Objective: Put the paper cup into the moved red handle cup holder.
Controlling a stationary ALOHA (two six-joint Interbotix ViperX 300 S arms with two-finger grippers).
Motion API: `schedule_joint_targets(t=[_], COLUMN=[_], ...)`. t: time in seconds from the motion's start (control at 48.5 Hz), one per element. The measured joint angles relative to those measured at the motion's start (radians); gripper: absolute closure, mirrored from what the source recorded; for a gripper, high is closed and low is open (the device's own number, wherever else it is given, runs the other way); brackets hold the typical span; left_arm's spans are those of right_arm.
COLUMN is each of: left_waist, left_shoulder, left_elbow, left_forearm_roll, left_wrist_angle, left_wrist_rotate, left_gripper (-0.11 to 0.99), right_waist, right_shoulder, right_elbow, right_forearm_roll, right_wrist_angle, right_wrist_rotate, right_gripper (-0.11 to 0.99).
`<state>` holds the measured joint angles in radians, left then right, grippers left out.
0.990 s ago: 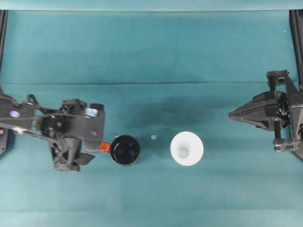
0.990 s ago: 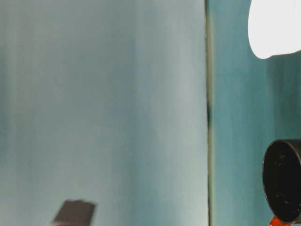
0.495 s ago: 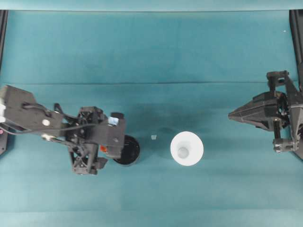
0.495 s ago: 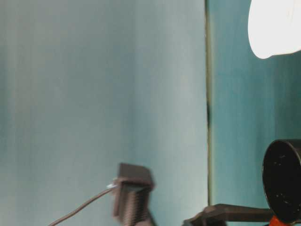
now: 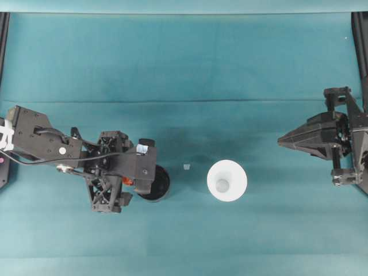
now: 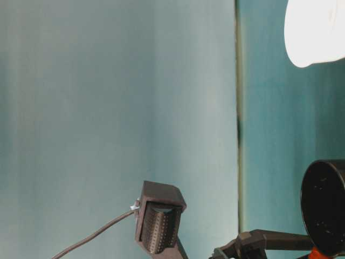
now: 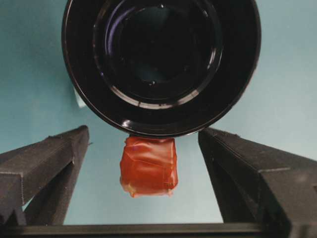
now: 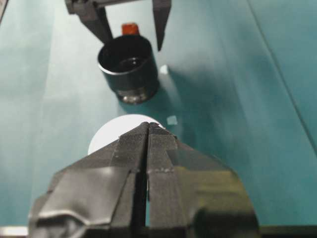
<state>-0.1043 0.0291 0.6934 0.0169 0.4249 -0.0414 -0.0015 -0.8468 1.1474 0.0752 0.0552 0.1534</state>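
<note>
Left claw (image 7: 148,163) spread wide around the holder's (image 7: 161,64) red tab (image 7: 147,166) — seemingly untouched; right claw (image 8: 147,131) clenched empty, cup (image 5: 227,180) upright mid-surface (image 5: 184,69).

Both arms are mostly matte black. The left arm (image 5: 40,141) is a boxy black link with a small white round spot on its top and a white label with black marking at its 9 o'clock end; a thin black cable loops along it toward the wrist. Its wrist is an open lattice of black struts, topped by a small silvery-blue patch. The left pincer (image 7: 148,163) has two broad, flat black fingers (image 7: 44,163) joined by a straight black crossbar. The right pincer (image 8: 147,144) has ribbed black pads and fingers wrapped in glossy, wrinkled black tape; from overhead it tapers to a wedge, with silver screws behind.
</note>
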Motion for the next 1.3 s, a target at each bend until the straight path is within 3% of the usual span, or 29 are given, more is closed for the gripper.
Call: schedule_joint_targets(t=[0.186, 0.289, 0.516, 1.032, 1.3], left_waist=[0.0, 0.0, -0.003, -0.006, -0.005], left_shoulder=[0.0, 0.0, -0.002, -0.02, -0.172], left_elbow=[0.0, 0.0, 0.0, -0.011, -0.118], left_forearm_roll=[0.0, 0.0, 0.0, 0.0, 0.002], left_wrist_angle=[-0.006, -0.009, -0.015, 0.002, 0.235], left_wrist_rotate=[-0.002, -0.005, 0.0, 0.0, 0.003], left_gripper=[-0.06, 0.04, 0.61, 0.61, 0.61], right_waist=[0.002, 0.002, 0.002, 0.002, 0.002], right_shoulder=[-0.002, -0.003, -0.005, -0.005, -0.005], right_elbow=[0.005, 0.005, 0.005, 0.011, 0.009], right_forearm_roll=[0.0, 0.0, 0.0, 0.0, 0.0], right_wrist_angle=[0.0, 0.0, -0.005, -0.008, -0.008], right_wrist_rotate=[0.0, 0.0, 0.0, 0.0, 0.0], right_gripper=[0.99, 0.99, 0.99, 0.99, 0.99])
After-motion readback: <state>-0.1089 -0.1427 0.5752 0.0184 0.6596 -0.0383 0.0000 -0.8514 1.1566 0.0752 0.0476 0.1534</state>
